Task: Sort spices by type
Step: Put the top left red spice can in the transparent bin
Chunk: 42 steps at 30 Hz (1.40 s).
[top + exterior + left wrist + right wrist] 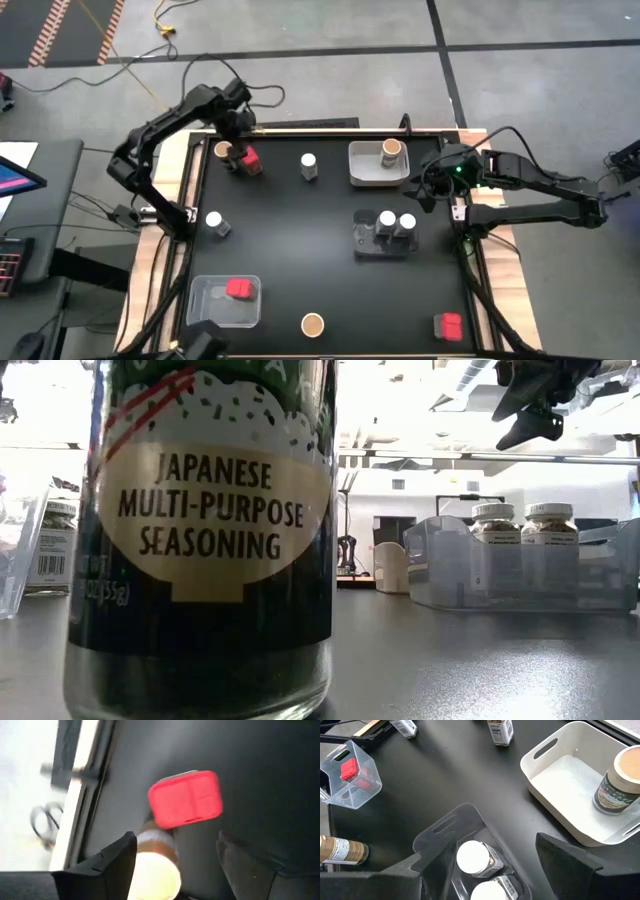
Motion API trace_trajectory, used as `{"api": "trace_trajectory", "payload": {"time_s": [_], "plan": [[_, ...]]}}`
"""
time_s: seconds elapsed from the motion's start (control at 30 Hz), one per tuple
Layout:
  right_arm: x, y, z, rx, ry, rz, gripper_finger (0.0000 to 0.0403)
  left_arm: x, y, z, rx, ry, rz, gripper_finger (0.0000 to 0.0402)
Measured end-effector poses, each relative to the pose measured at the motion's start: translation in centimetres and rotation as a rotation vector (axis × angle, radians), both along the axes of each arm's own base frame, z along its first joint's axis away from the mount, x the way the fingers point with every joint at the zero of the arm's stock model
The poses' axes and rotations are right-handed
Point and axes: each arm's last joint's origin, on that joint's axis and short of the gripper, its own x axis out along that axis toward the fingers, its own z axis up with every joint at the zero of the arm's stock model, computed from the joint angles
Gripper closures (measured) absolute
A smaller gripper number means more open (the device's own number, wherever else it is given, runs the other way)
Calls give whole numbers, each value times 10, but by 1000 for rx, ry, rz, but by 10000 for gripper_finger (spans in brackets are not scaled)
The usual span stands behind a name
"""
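Note:
My left gripper (237,150) hangs open at the table's far left, pointing down over a cork-topped jar (156,870) and a red-lidded spice box (186,799) that stand close together. In the left wrist view the jar shows between the fingers, below them and apart. My right gripper (480,862) waits open above a clear tray (382,243) holding two white-lidded jars (472,857). Another cork-topped jar (391,152) stands in a white tray (362,170). A red box (239,289) lies in a clear tray (205,305) at the near left.
Loose on the black tabletop stand a white-lidded jar (309,165) at the far middle, another (214,222) at the left, a cork-topped jar (312,324) by the near edge that fills the low view, and a red box (449,325) at the near right.

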Motion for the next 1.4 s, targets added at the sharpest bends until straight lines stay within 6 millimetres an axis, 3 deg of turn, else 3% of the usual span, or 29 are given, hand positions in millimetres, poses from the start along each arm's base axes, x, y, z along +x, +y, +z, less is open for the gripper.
{"api": "trace_trajectory", "payload": {"time_s": [0.23,0.4,0.6,1.03,1.23,1.4], "plan": [[0,0,0,0,0,0,104,16,-19,-18,-17,100,-464,141],[0,0,0,1,-1,0,104,21,-27,-39,-14,142,-664,141],[0,0,0,1,-1,-1,104,30,-23,-43,96,152,-718,141],[0,0,0,10,-6,-9,104,30,-22,-44,138,231,-986,141],[0,0,0,19,-9,-18,104,34,-17,-58,104,267,-1059,141],[0,0,0,20,-8,-18,104,36,-14,-58,142,266,-1072,141]]}}
